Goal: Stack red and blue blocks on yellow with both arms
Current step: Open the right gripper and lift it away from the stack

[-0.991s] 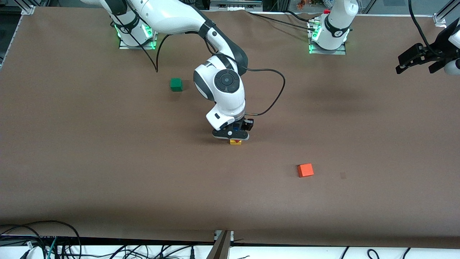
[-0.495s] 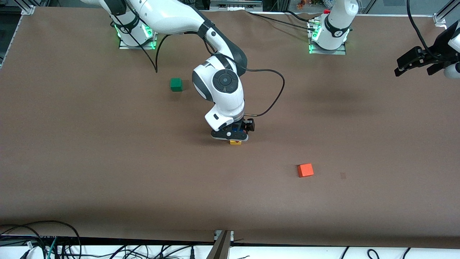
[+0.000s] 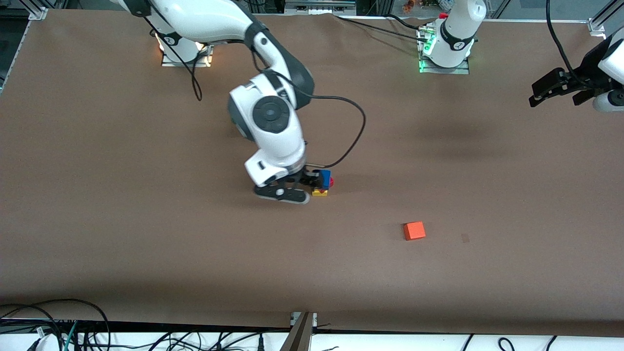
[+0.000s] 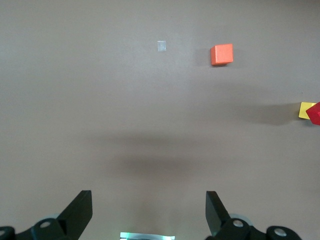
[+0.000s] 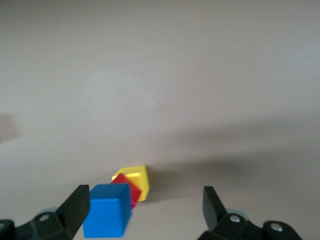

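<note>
The blue block (image 3: 324, 176) sits on the red block (image 3: 330, 182), which sits on the yellow block (image 3: 320, 192), mid-table. These look light, rigid and tippy; grip opposite flat faces. The right gripper (image 3: 297, 187) hangs beside them, fingers wide. The left gripper (image 3: 560, 87) waits over its table end, fingers wide.

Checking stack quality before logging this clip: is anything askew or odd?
Yes. The blue block sits off-centre on the red block, which is twisted on the yellow block. The open right claw is beside them; left claw waits, open.
</note>
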`<state>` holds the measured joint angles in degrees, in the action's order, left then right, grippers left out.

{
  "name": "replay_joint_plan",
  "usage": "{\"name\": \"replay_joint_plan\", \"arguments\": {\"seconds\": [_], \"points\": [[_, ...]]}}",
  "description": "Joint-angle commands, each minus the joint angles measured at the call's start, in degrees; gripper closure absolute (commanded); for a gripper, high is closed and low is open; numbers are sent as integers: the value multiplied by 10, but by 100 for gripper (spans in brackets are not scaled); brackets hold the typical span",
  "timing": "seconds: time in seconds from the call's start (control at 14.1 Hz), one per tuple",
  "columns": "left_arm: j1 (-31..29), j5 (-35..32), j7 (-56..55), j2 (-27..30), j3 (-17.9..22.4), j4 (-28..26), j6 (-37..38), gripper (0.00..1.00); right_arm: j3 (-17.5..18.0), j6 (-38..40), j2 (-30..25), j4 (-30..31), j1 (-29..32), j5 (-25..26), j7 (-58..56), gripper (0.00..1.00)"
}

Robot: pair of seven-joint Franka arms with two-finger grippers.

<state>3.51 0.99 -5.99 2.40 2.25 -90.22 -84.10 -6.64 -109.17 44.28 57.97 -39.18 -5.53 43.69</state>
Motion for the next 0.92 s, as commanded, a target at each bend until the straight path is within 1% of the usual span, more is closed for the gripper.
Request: {"name": "replay_joint_plan", "arguments": {"seconds": [0.0,0.07,0.14,0.21,0.28,0.35,0.5,0.57,0.64,0.71,0.78,0.85], "points": [[-4,10,-1,-16,-5,21,-2,0,6,58,-51,11,55,-53,-78,0],[-3,9,0,-16,-5,28,-1,0,4,83,-64,11,68,-66,-101,0],[-4,9,6,-21,-4,45,2,0,2,108,-75,11,75,-62,-106,0],[-9,11,5,-29,-3,60,3,0,-7,133,-88,12,78,-60,-104,0],[-10,12,5,-30,-3,67,2,0,-25,153,-102,18,78,-60,-111,0],[-11,13,6,-30,-3,66,-3,0,-35,156,-124,36,78,-60,-126,0],[-12,11,5,-25,-3,59,-49,0,-57,154,-179,95,78,-60,-158,0],[-13,12,2,-24,-4,49,-62,0,-65,154,-204,122,78,-58,-166,0],[-21,27,7,-24,-4,47,-63,0,-74,151,-225,146,76,-55,-171,0],[-40,63,18,-24,-4,47,-63,0,-78,149,-253,178,75,-54,-184,0],[-46,80,42,-25,-3,47,-64,0,-78,143,-281,211,77,-47,-188,0],[-47,80,78,-27,-2,46,-64,0,-74,146,-305,231,85,-26,-193,0]]}}
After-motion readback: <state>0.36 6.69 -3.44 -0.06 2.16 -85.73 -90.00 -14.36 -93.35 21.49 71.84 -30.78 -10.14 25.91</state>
